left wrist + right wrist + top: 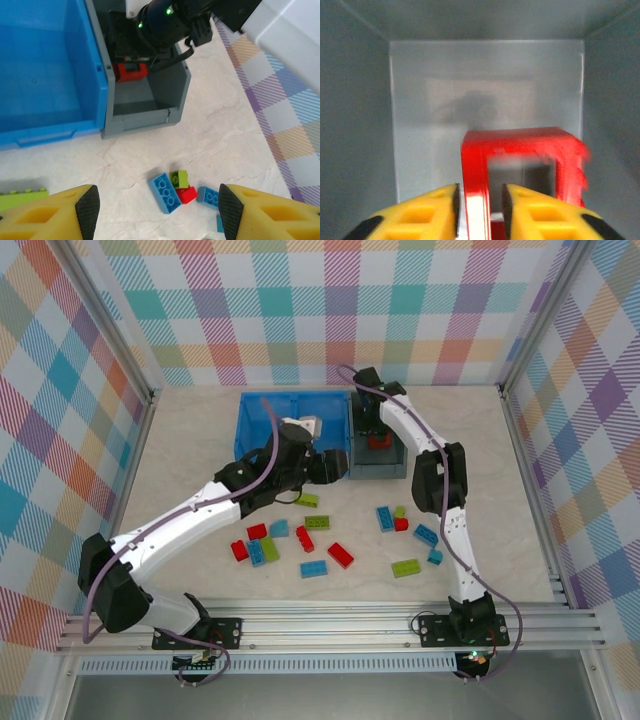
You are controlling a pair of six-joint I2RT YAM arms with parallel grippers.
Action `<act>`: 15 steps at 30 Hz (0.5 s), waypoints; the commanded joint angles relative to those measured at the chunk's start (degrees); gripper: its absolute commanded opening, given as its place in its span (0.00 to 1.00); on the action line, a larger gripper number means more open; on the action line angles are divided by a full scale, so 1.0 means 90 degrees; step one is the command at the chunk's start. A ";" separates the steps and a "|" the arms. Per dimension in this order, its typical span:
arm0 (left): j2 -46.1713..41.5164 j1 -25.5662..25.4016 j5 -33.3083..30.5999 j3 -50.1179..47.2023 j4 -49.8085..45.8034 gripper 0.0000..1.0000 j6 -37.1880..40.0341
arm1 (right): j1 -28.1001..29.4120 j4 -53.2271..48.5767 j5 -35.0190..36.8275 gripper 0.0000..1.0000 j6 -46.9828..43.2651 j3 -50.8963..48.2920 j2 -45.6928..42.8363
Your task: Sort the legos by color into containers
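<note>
Red frame (520,142) in grey bin (485,75).
Right claw (479,210) stood slightly parted astride one frame wall, inside the bin; left claw (157,210) gaped empty before the bin, above loose legos (172,190) on the surface (225,140).

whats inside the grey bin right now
A red square frame, one side bar between the right pincer's fingers, in the grey bin. The floor beyond it is bare; the part under the pincer is hidden.
</note>
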 commanded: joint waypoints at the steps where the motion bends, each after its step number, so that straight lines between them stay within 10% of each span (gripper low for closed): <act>1: -0.0401 0.0035 -0.0132 -0.0191 -0.0301 0.66 0.0115 | -0.0014 -0.0212 0.0006 0.36 -0.0050 0.0213 -0.0275; 9: -0.0782 0.0038 -0.0472 -0.0555 -0.1380 0.67 -0.0239 | 0.0137 -0.0232 0.0119 0.41 0.0137 -0.0233 -0.1904; 15: -0.0738 0.0217 -0.0497 -0.0913 -0.1962 0.67 -0.1047 | 0.0577 0.0633 0.0137 0.43 0.0333 -0.2784 -0.4568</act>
